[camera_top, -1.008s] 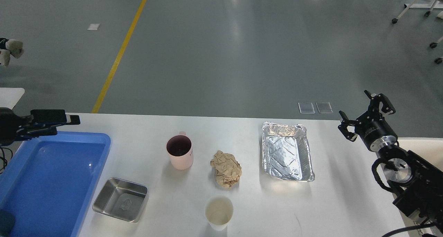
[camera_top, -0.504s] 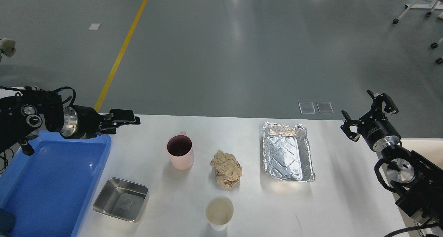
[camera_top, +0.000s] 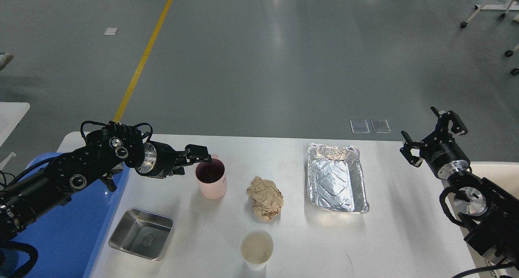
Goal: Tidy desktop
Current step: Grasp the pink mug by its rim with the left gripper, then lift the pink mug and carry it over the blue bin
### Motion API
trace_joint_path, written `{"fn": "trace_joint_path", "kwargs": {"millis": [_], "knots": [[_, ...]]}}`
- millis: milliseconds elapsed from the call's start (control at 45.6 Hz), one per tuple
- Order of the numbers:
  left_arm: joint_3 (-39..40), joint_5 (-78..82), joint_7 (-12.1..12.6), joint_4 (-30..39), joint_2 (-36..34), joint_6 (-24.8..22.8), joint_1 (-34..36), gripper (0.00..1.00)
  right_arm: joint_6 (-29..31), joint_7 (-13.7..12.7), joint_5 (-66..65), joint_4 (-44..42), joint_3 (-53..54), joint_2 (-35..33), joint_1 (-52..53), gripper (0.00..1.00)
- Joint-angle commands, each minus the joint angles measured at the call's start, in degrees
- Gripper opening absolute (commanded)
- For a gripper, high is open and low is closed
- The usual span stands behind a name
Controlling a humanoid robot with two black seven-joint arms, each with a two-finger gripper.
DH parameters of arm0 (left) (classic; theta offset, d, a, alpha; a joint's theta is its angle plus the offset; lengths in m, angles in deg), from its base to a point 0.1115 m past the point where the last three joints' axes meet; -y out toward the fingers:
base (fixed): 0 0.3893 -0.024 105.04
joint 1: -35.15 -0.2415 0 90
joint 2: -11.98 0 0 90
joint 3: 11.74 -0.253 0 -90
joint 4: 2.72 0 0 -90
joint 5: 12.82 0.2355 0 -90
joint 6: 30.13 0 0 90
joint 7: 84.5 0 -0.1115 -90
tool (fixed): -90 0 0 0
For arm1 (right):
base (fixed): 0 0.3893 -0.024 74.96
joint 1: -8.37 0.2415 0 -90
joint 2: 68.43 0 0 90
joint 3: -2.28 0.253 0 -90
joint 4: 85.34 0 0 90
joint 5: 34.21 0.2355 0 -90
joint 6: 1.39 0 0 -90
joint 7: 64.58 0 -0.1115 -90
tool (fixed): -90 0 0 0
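**Five items sat on the white surface**

The surface (camera_top: 292, 245) carried a pink mug (camera_top: 211, 179), crumpled paper (camera_top: 264, 198), foil tray (camera_top: 336, 178), steel dish (camera_top: 141, 233) and paper cup (camera_top: 256, 250). The left claw (camera_top: 198, 154) hovered at the mug's rim; I could not tell its grip. The right claw (camera_top: 433, 136) was spread, holding nothing.

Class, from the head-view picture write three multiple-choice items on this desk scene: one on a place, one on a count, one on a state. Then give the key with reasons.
1. Where is the crumpled brown paper?
A. in the blue tray
B. between the pink mug and the foil tray
C. inside the steel dish

2. How many cups or mugs stand on the desktop?
A. one
B. two
C. four

3. How is the right gripper?
A. open, holding nothing
B. shut on the foil tray
C. shut on the paper cup

Key: B, the paper lies between pink mug and foil tray; B, pink mug and paper cup; A, its fingers are spread in the air.
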Motion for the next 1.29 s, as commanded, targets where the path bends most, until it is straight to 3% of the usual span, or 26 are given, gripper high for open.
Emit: {"fn": "trace_joint_path", "kwargs": {"millis": [0,131,482,701,1008,1096,1161,1271], "knots": [[0.0,0.1,1.1,-1.4,1.4,0.2,-0.3,0.98,0.0,0.0,0.0,0.0,0.0,-0.3,-0.2,1.00],[0.0,0.1,2.3,-1.8,1.4,0.5,-0.4,0.98,-0.1,0.0,0.2,0.0,0.0,-0.5,-0.2,1.00],[-0.1,1.5,2.4,-6.8,4.0,2.0,-0.4,0.96,-0.1,0.0,0.2,-0.1,0.0,-0.5,-0.2,1.00],[-4.2,1.3,2.1,-8.7,5.4,3.0,-0.3,0.92,-0.1,0.0,0.2,-0.1,0.0,-0.9,-0.4,1.00],[-8.2,1.5,2.1,-8.6,5.6,2.2,1.1,0.48,-0.1,0.0,0.2,-0.1,0.0,-0.9,-1.0,1.00],[-8.4,1.7,2.5,-9.0,6.2,3.1,1.4,0.27,-0.1,0.0,0.2,-0.1,0.0,-0.9,-1.0,1.00],[-8.5,1.6,2.2,-8.4,7.3,2.7,2.0,0.23,-0.1,0.0,0.2,-0.1,0.0,-1.0,-1.1,1.00],[-8.7,1.6,2.4,-8.4,7.4,1.3,3.2,0.03,-0.1,0.0,0.3,0.0,0.0,-1.0,-1.1,1.00]]}}
